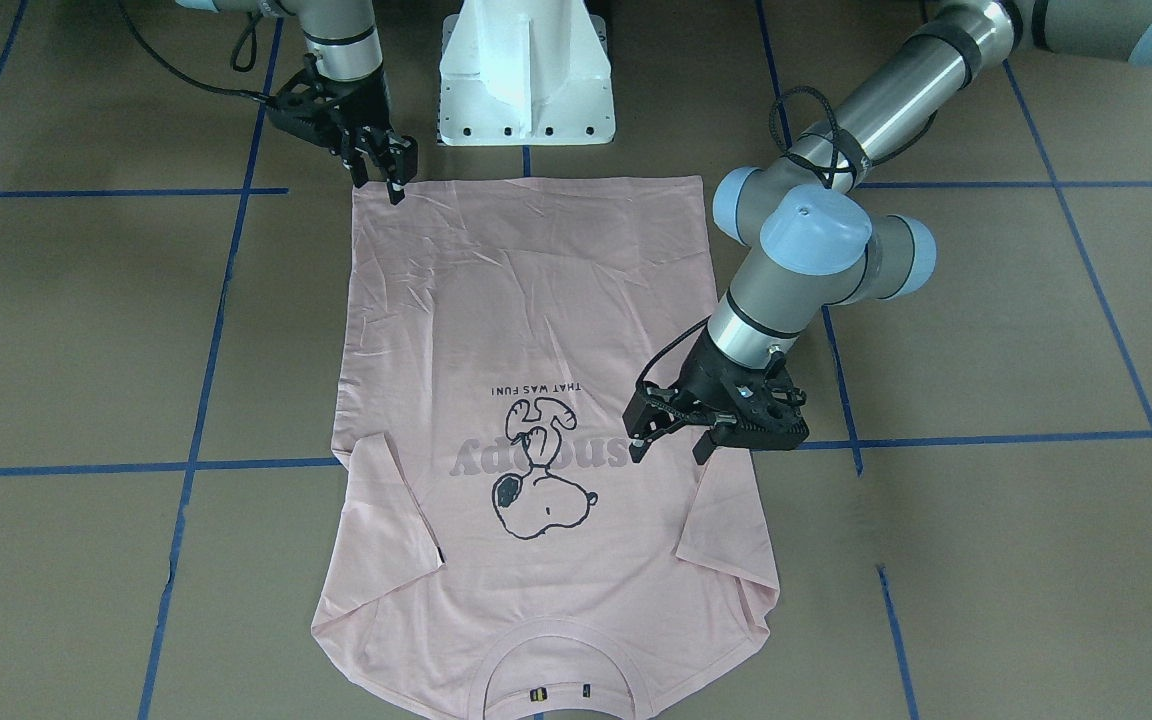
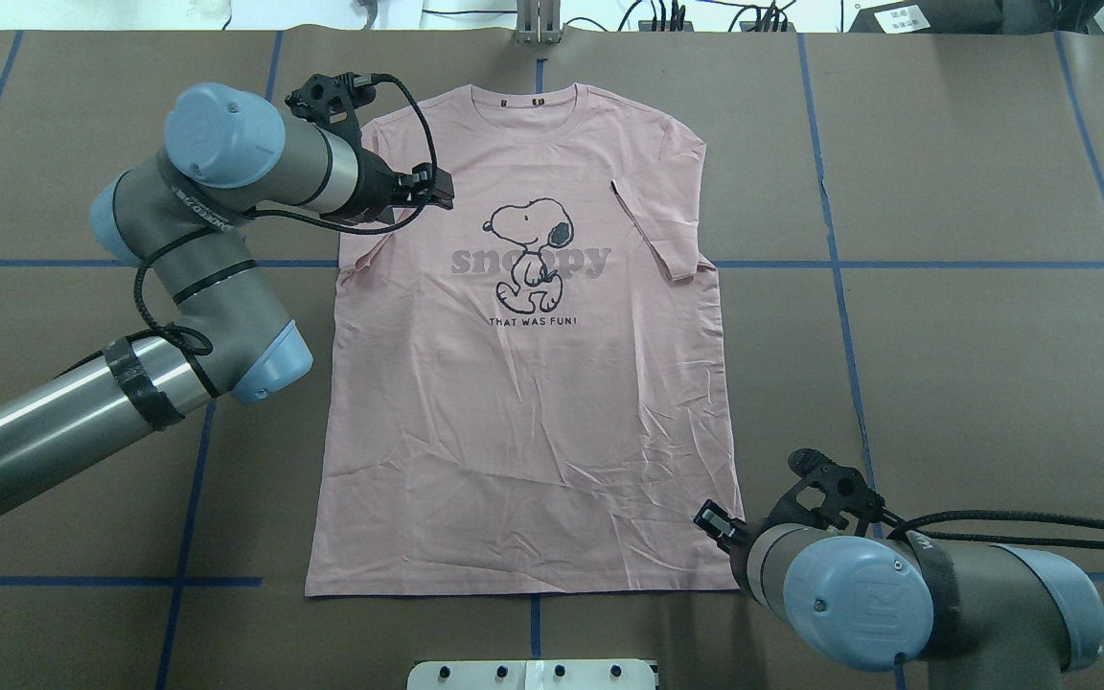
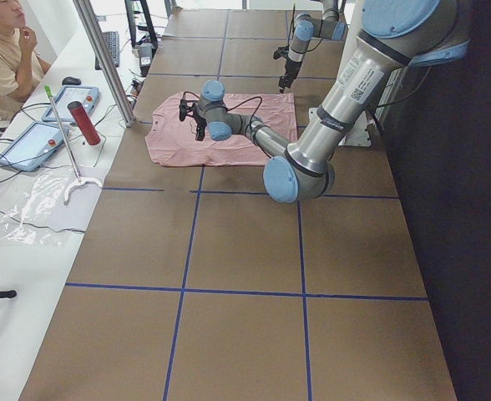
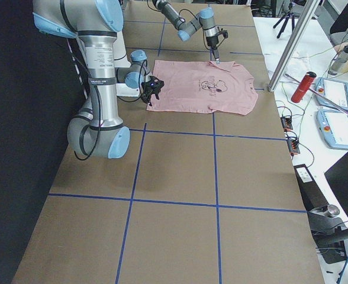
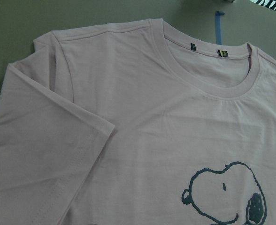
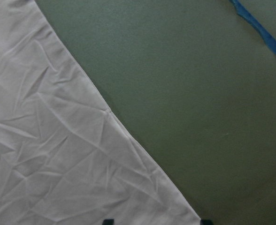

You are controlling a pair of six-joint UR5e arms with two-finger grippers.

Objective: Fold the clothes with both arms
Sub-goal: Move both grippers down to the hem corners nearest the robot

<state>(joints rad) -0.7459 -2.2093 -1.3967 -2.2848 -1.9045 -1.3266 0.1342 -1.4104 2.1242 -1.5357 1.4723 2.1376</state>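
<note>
T-shirt (image 1: 496, 330), one, lies flat at frame centre. Grippers, two, both with jaws apart: left gripper (image 1: 671, 450) right of centre above a sleeve; right gripper (image 1: 379, 183) upper left, at a hem corner.

The left arm (image 1: 886, 110) and right arm (image 1: 341, 40) were formed of grey-silver tubes, closed at the joints by light blue caps (image 1: 816, 225). Back from each hand a black cable (image 2: 1022, 518) was looped, and black tape (image 2: 140, 385) was wound round the tube. The left hand (image 1: 671, 448) and right hand (image 1: 379, 185) were made black, pierced with holes and ended in two slim fingers.
</note>
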